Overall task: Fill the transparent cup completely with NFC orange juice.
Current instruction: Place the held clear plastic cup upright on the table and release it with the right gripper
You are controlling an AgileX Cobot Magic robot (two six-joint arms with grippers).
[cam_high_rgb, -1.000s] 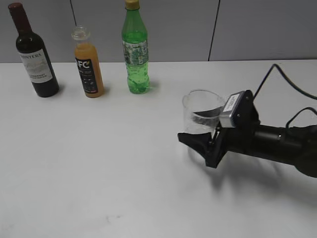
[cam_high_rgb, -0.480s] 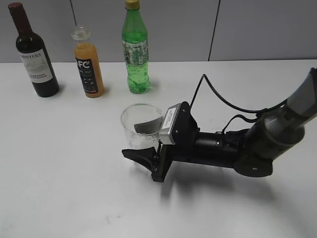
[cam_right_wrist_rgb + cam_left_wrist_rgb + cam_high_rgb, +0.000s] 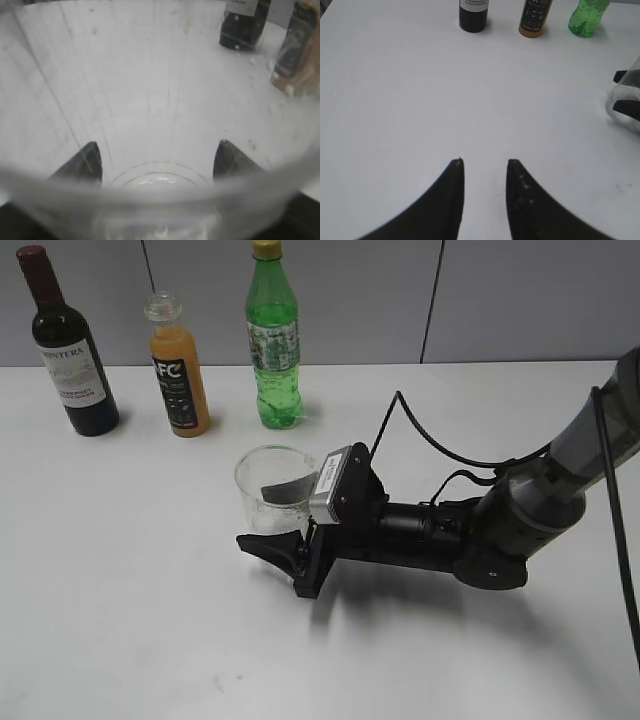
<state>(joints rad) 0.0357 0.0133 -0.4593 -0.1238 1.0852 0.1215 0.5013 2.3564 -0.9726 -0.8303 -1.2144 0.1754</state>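
Right gripper (image 3: 280, 540) lies low over the middle of the white table (image 3: 150, 620), arm reaching in from the right edge. Its black fingers (image 3: 262, 543) sit on either side of the transparent cup (image 3: 272, 492), pinching its lower wall; the cup stands upright on the tabletop, empty, a little toward the far edge from center. In the right wrist view the cup (image 3: 150, 125) fills almost everything, both finger tips (image 3: 82, 162) seen through the clear wall on either side of the base.

NFC orange juice (image 3: 178, 375) is in its small capped bottle near the far edge, left of center, upright, well apart from the cup. Dark wine bottle (image 3: 72, 352) stands at the far-left corner, just beside the juice bottle. Green soda bottle (image 3: 273, 340) stands on the other side of the juice, nearer the cup but not touching.

Left gripper (image 3: 484, 197) hangs above bare table near the front edge, fingers (image 3: 447, 200) spread slightly with a clear gap, holding nothing. Its wrist view catches the cup (image 3: 625, 107) at the right margin and the three bottle bases along the far edge.
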